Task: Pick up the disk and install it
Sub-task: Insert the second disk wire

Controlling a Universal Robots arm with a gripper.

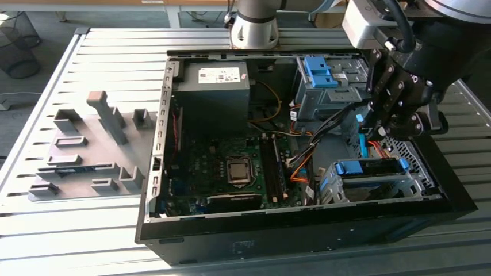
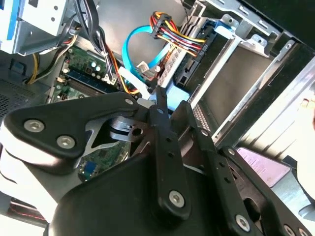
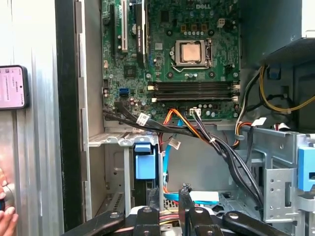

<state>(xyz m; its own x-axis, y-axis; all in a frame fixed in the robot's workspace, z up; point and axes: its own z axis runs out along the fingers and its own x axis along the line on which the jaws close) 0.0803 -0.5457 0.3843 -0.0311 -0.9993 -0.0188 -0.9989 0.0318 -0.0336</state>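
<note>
Slatted metal table (image 1: 107,230) holds the open PC case (image 1: 307,230), grey floor behind. The hand (image 1: 372,129) is inside, over the drive bay (image 1: 372,181).

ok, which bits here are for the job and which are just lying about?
Job: pincer, disk, bay.
Lying about: phone, grey fixture, power supply, bin.

One open computer case (image 1: 153,172) holds one motherboard (image 1: 222,167), one grey power-supply box (image 1: 215,92) and two metal drive bays (image 1: 330,86), with one gripper (image 1: 391,123) above.
</note>
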